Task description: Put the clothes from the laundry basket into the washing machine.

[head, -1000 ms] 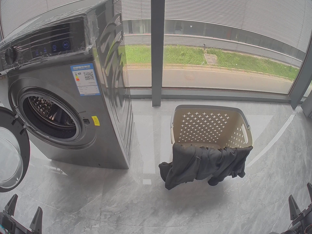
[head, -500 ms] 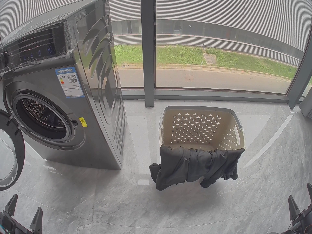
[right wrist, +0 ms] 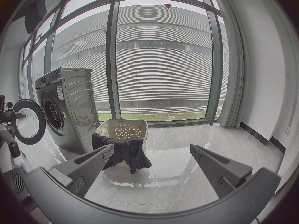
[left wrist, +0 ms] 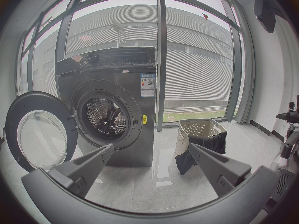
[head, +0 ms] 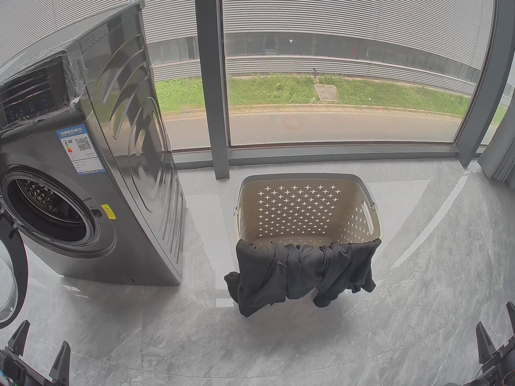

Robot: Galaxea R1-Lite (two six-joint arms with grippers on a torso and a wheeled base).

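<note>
A cream laundry basket [head: 306, 205] stands on the floor before the window. Dark grey clothes [head: 300, 274] hang over its near rim and trail to the floor. The grey washing machine [head: 91, 178] stands to the left, its round door [head: 10, 280] swung open and the drum [left wrist: 106, 115] showing. My left gripper [head: 40, 349] sits open at the lower left of the head view, well short of the machine. My right gripper [head: 496, 331] sits open at the lower right, well short of the basket [right wrist: 123, 131]. Both hold nothing; the clothes [right wrist: 124, 153] lie ahead of the right one.
A tall window wall [head: 332, 71] with a grey post [head: 212, 81] runs behind the basket and machine. A curtain [right wrist: 232, 78] hangs at the far right corner. Open marble floor [head: 268, 339] lies between me and the basket.
The whole head view has swung right: the machine and basket sit further left in the picture than a second ago. Neither gripper has changed, and the clothes hang as before.
</note>
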